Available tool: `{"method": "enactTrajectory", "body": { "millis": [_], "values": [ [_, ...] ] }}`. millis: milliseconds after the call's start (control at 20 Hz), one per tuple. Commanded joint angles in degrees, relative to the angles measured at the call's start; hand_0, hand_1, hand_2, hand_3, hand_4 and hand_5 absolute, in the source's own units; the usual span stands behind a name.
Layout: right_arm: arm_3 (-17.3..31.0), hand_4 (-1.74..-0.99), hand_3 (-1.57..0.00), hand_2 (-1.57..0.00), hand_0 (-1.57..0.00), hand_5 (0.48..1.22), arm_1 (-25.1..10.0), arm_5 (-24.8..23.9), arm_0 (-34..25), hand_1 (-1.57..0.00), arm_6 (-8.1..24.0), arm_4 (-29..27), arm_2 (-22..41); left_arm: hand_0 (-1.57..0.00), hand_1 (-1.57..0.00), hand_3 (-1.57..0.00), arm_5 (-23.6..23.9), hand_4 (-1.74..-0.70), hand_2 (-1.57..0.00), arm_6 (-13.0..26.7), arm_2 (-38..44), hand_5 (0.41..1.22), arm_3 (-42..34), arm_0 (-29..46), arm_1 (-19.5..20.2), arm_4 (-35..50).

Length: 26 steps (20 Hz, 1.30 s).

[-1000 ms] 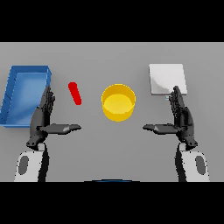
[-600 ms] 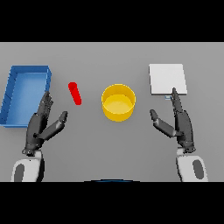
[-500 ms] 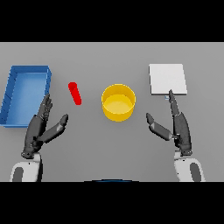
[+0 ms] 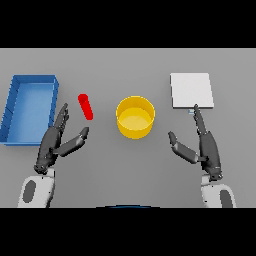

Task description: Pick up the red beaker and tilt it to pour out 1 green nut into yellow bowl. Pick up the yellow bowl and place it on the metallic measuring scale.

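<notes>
Left hand [image 4: 56, 142] low on grey table [image 4: 125, 165], fingers straight and spread toward upper right, thumb out to the side, holding nothing; just below and left of small red cylindrical beaker [image 4: 85, 106], not touching. Right hand [image 4: 204, 146] low right, fingers straight and pointing up, fingertips at near edge of flat white square measuring scale [image 4: 191, 90], thumb splayed left, empty. Round yellow bowl [image 4: 135, 116] centred between hands, apart from both. Open blue rectangular tray [image 4: 20, 116] far left, beside left hand. Versus a second ago: left hand tilted toward beaker, its forearm slightly higher in view, right hand about the same. Beaker, bowl, scale unmoved.
</notes>
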Motion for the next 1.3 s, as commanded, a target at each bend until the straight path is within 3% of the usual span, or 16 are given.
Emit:
{"method": "enactTrajectory", "body": {
  "millis": [0,250,500,1050,1250],
  "values": [
    [-0.2,-1.246,0.00,0.00,0.00,0.627,-0.2,0.1,0.1,0.00,-0.2,-0.2,-0.3,0.00,0.00,0.00,0.4,-1.22,0.00,-0.6,0.0,0.622,2.0,-1.4,-0.1,-0.8],
    [-0.4,-1.280,0.00,0.00,0.00,0.634,0.1,0.7,-0.6,0.00,0.0,-1.5,-0.5,0.00,0.00,0.00,2.0,-1.25,0.00,-2.2,1.5,0.650,11.6,-8.8,-0.6,-2.1],
    [-0.1,-1.267,0.00,0.00,0.00,0.635,-0.4,0.5,-0.6,0.00,0.0,-0.9,-0.6,0.00,0.00,0.00,2.3,-1.28,0.00,-4.1,3.9,0.680,19.7,-15.2,-0.4,-1.6],
    [-0.4,-1.265,0.00,0.00,0.00,0.638,0.0,0.7,-0.2,0.00,-0.2,-1.8,-0.9,0.00,0.00,0.00,3.0,-1.29,0.00,-4.8,5.6,0.683,30.9,-25.1,-1.1,-2.1],
    [-0.7,-1.264,0.00,0.00,0.00,0.640,-0.2,0.5,-0.2,0.00,0.2,-1.3,-0.7,0.00,0.00,0.00,2.9,-1.33,0.00,-7.5,6.7,0.695,34.5,-27.1,-1.6,-1.4]
  ]
}}
